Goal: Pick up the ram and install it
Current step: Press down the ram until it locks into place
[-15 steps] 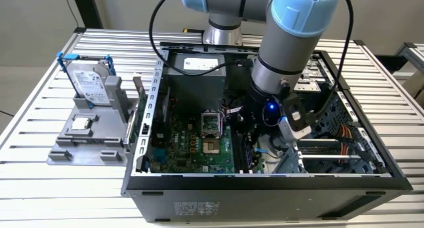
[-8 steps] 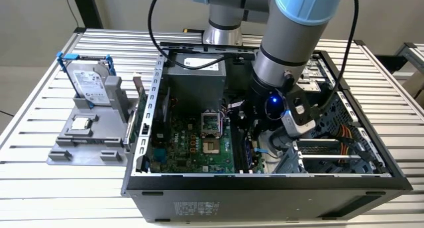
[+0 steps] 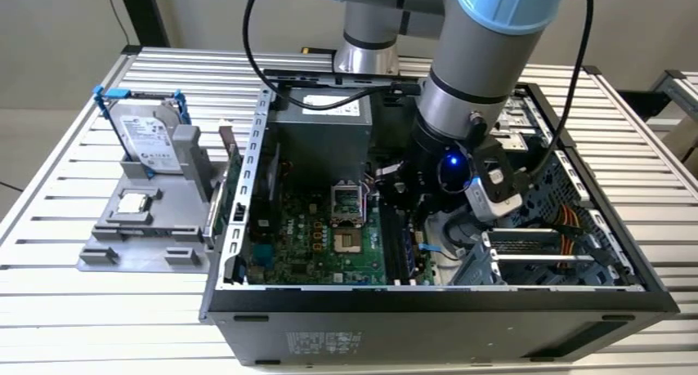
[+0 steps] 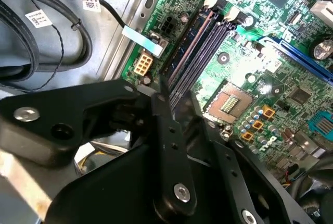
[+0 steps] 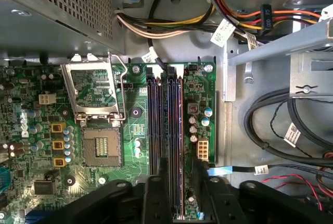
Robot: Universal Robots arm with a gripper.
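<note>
One table (image 3: 65,146): slatted metal. It carries the open case at its middle and a grey holder near the edge on the exterior view's left.
Case (image 3: 436,310): lies on its side with the panel off, so the board faces up for a reach from above.
Arm (image 3: 480,73): comes down into the case over the far side in the exterior view. Its wrist is low above the board.
Motherboard (image 5: 31,130): green, flat on the case floor. The bare processor socket (image 5: 99,146) has its lid up beside the long slots.
Holder (image 3: 142,228): stands the hard drive (image 3: 147,138) upright and holds a small square chip (image 3: 133,202), probably to keep both within reach.
Gripper (image 5: 179,166): over one end of the memory slots. The fingers (image 5: 156,182) are apart, one each side of the slot pair, and look lined up along the slots.
Ram (image 5: 176,125): dark stick standing on edge in a long slot near the board's edge by the loose cables (image 5: 270,125). In the second wrist view it (image 4: 190,44) runs away from the gripper (image 4: 177,96).
Hidden: the gripper body covers the stick's near end and that latch. Whether it is fully seated, I cannot tell.
</note>
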